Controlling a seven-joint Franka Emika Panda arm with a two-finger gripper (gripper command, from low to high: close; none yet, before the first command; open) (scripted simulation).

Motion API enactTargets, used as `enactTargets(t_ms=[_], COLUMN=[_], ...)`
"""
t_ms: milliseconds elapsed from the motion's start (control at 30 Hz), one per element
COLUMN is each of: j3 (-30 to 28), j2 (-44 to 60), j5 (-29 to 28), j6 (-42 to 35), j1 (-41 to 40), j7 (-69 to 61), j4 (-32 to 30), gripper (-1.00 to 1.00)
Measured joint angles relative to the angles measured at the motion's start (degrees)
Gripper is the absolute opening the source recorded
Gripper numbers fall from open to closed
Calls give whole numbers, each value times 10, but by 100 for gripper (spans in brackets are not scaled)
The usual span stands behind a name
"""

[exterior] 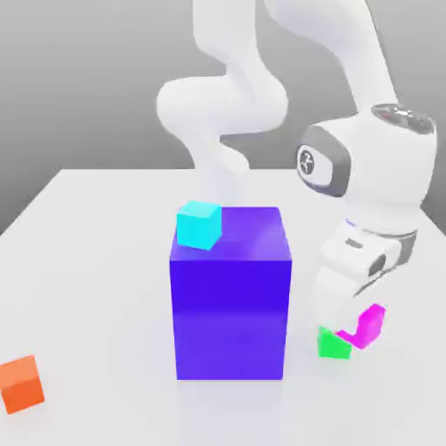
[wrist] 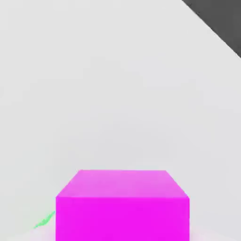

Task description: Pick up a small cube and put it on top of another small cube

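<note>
Magenta cube point(wrist: 122, 219), closest to the hand camera, sits in the gripper point(exterior: 355, 327), jaws closed on it. In the exterior view it is on the right, just beside the green cube point(exterior: 334, 346); I cannot tell whether it hangs clear of the table point(exterior: 113, 287).

The step in hand looks like securing the grasp and lifting. Done well, that means rising straight up first, since a sideways drift could knock the green cube, then centring above it, lowering gently and releasing only once the faces meet squarely.

The arm point(exterior: 370, 170) reaches down at the right, its hand low and slanting, past the blue block point(exterior: 230, 318).
</note>
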Motion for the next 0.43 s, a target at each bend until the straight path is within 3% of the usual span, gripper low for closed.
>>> enactTargets(t_ms=[133,333,367,433], j3=[-7,-20,-26,-26], j2=[-52,59,70,70], j5=[53,-38,-51,-51], j6=[17,128,138,138], j1=[34,25,28,28], j7=[-74,-14,-5,-5], j4=[-66,-69,-68,-68], gripper=[-100,-100,100,100])
